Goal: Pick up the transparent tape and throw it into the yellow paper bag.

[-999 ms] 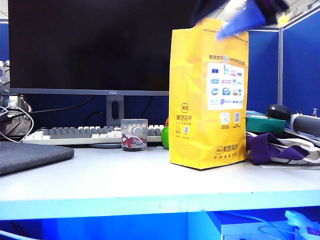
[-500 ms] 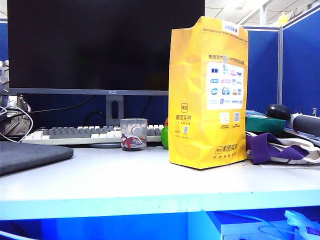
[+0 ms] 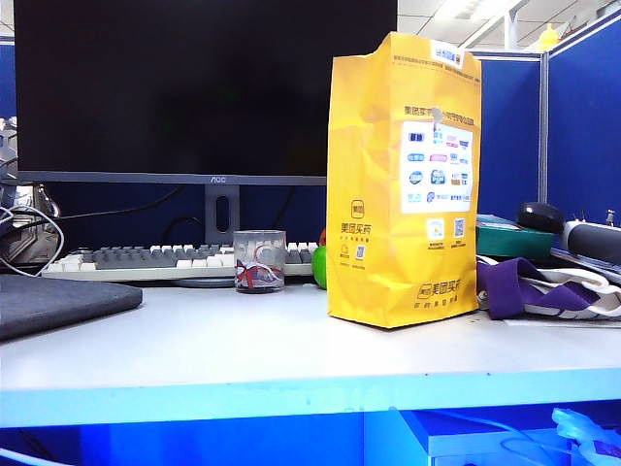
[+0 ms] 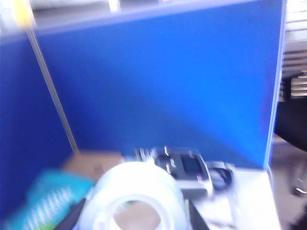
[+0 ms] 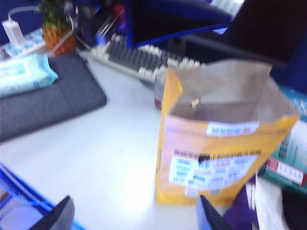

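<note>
Clamping one transparent tape: left gripper. Right gripper in front of one yellow paper bag, jaws apart, empty.

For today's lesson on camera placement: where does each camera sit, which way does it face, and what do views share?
Exterior: at desk-edge height, facing the yellow paper bag and monitor; no robot visible.
Left wrist: faces a blue partition; left gripper shut on the transparent tape.
Right wrist: looks down into the bag; right gripper fingertips show.
Exterior and right wrist share bag, keyboard.
</note>
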Robot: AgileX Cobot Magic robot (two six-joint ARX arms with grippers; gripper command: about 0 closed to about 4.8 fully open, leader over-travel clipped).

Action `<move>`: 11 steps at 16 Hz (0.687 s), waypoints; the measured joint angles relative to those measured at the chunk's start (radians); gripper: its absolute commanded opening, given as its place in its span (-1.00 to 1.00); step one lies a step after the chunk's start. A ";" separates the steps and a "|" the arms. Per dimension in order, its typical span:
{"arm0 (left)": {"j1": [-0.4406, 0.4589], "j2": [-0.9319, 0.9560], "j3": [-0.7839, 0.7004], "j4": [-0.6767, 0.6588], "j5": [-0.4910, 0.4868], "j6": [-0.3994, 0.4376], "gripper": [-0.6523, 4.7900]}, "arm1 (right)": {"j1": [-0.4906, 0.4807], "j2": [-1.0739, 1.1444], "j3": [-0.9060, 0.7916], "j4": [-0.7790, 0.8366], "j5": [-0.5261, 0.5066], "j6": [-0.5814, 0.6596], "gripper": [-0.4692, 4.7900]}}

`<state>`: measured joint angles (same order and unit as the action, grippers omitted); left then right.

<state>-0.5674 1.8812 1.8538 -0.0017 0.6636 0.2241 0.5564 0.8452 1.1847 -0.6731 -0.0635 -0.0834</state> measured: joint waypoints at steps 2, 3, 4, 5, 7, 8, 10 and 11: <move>-0.004 0.015 0.014 -0.105 -0.012 0.023 0.05 | 0.000 0.000 0.000 -0.024 0.002 0.000 0.46; -0.011 0.015 0.015 -0.113 -0.028 0.030 0.63 | 0.000 0.000 0.000 -0.024 0.010 0.000 0.46; -0.013 0.015 0.015 -0.128 -0.028 0.029 1.00 | 0.000 0.000 0.000 -0.024 0.013 0.000 0.46; -0.013 0.015 0.015 -0.133 -0.027 0.028 1.00 | 0.000 0.000 0.000 -0.024 0.015 0.000 0.46; -0.012 0.015 0.033 -0.136 -0.055 -0.040 1.00 | 0.000 0.000 0.000 -0.023 0.015 0.000 0.47; -0.011 0.015 0.045 -0.134 -0.058 -0.069 1.00 | 0.000 0.000 0.000 -0.023 0.016 0.000 0.48; -0.011 -0.012 0.068 -0.178 -0.048 -0.040 1.00 | 0.000 0.000 0.000 -0.021 0.018 -0.001 0.68; -0.011 -0.055 0.071 -0.218 -0.056 0.019 1.00 | 0.000 -0.001 0.000 -0.020 0.038 -0.002 0.82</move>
<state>-0.5785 1.8259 1.9244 -0.2195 0.6071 0.2436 0.5568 0.8440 1.1847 -0.6930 -0.0254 -0.0849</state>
